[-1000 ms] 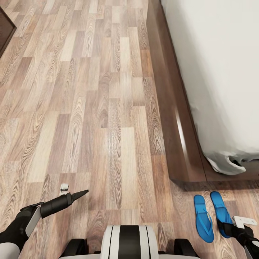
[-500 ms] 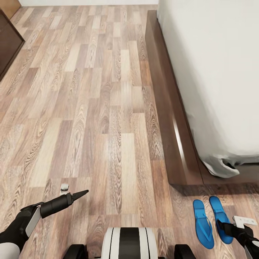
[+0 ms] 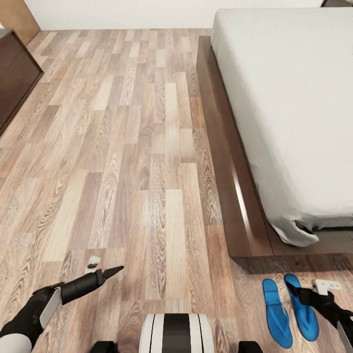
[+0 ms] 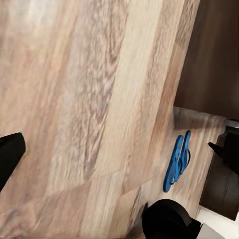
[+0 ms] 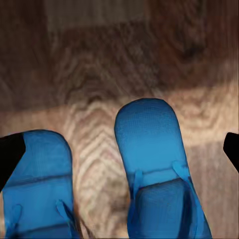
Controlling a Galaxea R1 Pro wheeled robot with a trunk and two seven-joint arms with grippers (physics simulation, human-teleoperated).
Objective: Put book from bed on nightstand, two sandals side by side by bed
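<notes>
Two blue sandals (image 3: 289,313) are lying side by side on the plank floor (image 3: 147,171), just off the foot corner of the bed (image 3: 235,196), toes pointing away from its dark frame. My right gripper (image 3: 297,296) is hanging over the outer sandal, its fingers spread wide with nothing between them. My left gripper (image 3: 113,270) is pointing over bare floor well apart from the sandals; I cannot tell how its fingers are standing.

Dark-brown low cabinet (image 3: 13,78) at the far left edge, orange-brown door panel (image 3: 19,19) behind it.
</notes>
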